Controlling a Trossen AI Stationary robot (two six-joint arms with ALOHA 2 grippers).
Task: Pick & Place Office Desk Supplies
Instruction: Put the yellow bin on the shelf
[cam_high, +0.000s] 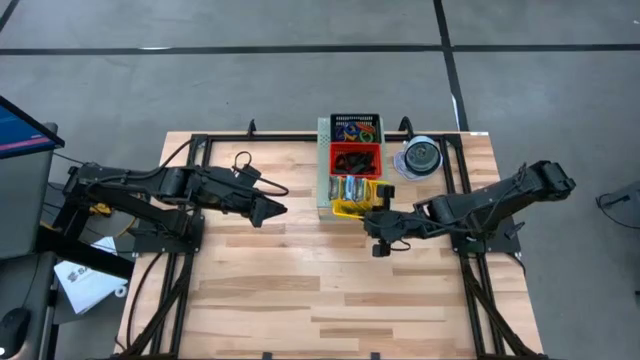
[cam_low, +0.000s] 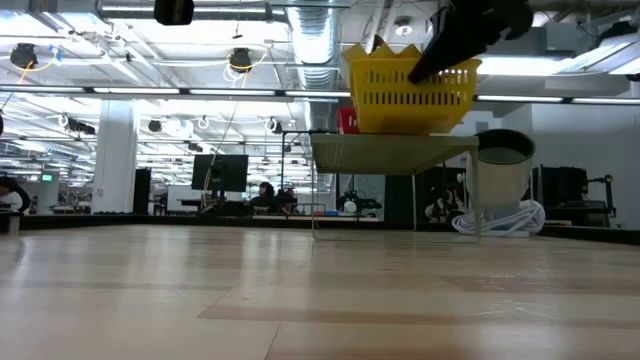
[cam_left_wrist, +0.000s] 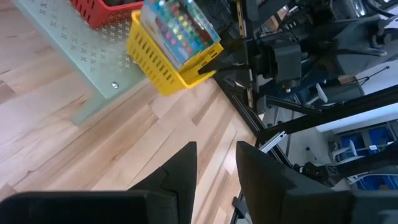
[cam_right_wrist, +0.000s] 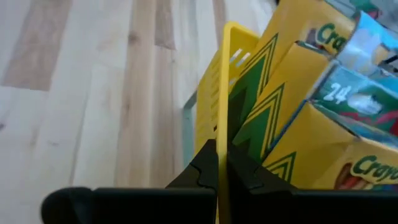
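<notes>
Yellow crayon boxes (cam_right_wrist: 323, 155), lettering seemingly "Crayola", "24".

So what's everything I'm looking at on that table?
Yellow basket: one, front of the pale green shelf, rim pinched by the right end effector.
Crayon boxes: several, yellow-green, inside the yellow basket.
Red basket: one, middle of the row, dark items inside.
Dark basket: one, far end, coloured loops inside.
Pale green shelf: one, under the baskets.
Round container: one, whitish, right of the baskets.
Left end effector: empty, partly open, left of the shelf.
Right end effector: shut on the rim.
</notes>
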